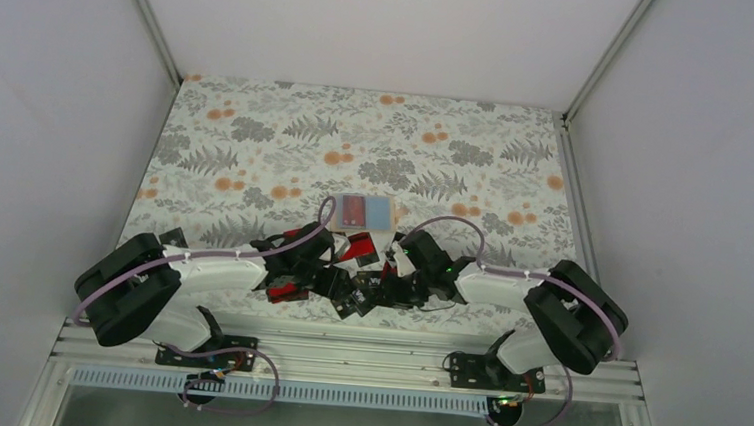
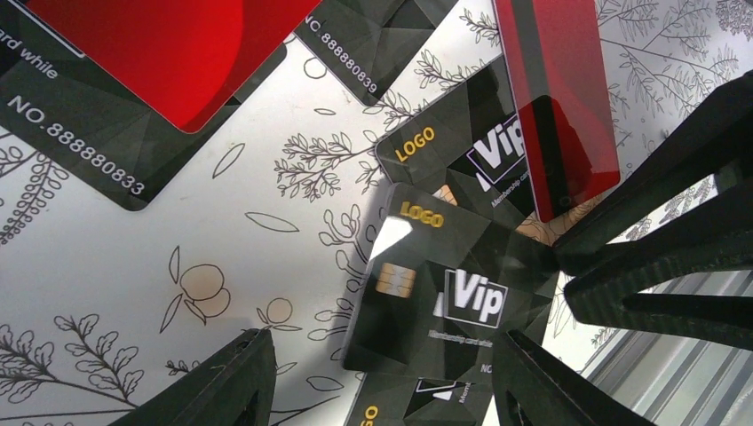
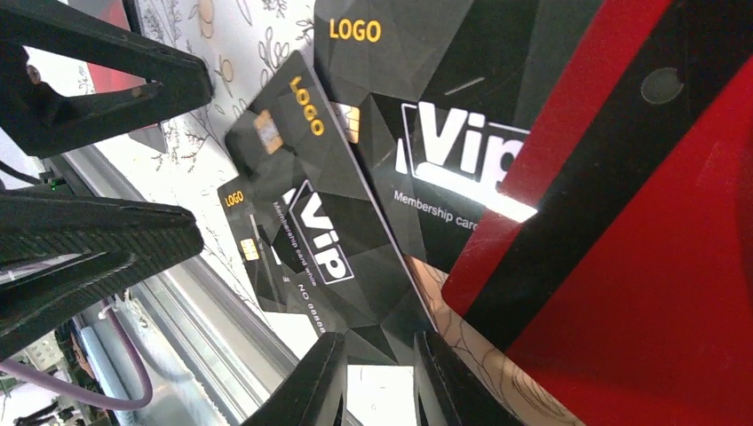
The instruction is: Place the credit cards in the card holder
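Credit cards [image 1: 354, 251] heaped just on arm side of card holder [image 1: 381, 211], which lies open with red card [image 1: 353, 209] on it. Right gripper [image 3: 380, 355] nearly closed at corner of black card [image 3: 328, 248], can't tell if it's gripped. Left gripper [image 2: 386, 355] half open, empty, straddling same heap. Risks: thin corner pinch slips, overlapping cards drag along, crowded grippers clash.

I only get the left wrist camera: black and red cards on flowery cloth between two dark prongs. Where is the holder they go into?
Observer: Overhead, the card holder lies open on the table, just beyond the heap of credit cards.
Visitor: Anything in it?
Observer: Its left half in that view carries a red card, it seems; the other half shows pale blue.
Visitor: And the other arm?
Observer: Its wrist camera shows the right gripper, fingers close together with a slim gap, at the corner of a black Vip card.
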### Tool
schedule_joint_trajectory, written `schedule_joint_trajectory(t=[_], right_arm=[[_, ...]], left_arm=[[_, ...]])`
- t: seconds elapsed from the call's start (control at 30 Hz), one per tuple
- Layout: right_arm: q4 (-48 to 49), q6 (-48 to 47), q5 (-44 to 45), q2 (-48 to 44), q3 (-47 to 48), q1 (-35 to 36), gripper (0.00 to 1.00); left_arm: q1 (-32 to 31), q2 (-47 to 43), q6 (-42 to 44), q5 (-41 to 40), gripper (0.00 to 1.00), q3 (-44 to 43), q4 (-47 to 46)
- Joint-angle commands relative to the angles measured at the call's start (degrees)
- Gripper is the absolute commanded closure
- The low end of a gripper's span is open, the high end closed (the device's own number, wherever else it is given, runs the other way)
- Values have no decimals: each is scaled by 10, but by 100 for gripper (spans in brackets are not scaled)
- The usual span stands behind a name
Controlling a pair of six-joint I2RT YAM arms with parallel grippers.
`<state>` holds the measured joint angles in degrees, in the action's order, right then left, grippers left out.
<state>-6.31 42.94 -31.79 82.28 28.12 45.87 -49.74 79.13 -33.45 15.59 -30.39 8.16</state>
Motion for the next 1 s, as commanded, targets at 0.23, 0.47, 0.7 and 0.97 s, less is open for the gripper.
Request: schedule_joint_trajectory(t=[0.23, 0.47, 0.7, 0.97], right_arm=[[-7, -8, 50, 21, -17, 9, 80], [-4, -8, 55, 28, -26, 9, 80], [6, -8, 53, 35, -31, 9, 80], [11, -7, 53, 36, -37, 9, 80]], left_arm=[[11, 13, 3, 40, 39, 28, -43], [22, 23, -3, 74, 39, 49, -83], [29, 37, -9, 79, 39, 56, -86], [39, 44, -27, 123, 42, 73, -119]])
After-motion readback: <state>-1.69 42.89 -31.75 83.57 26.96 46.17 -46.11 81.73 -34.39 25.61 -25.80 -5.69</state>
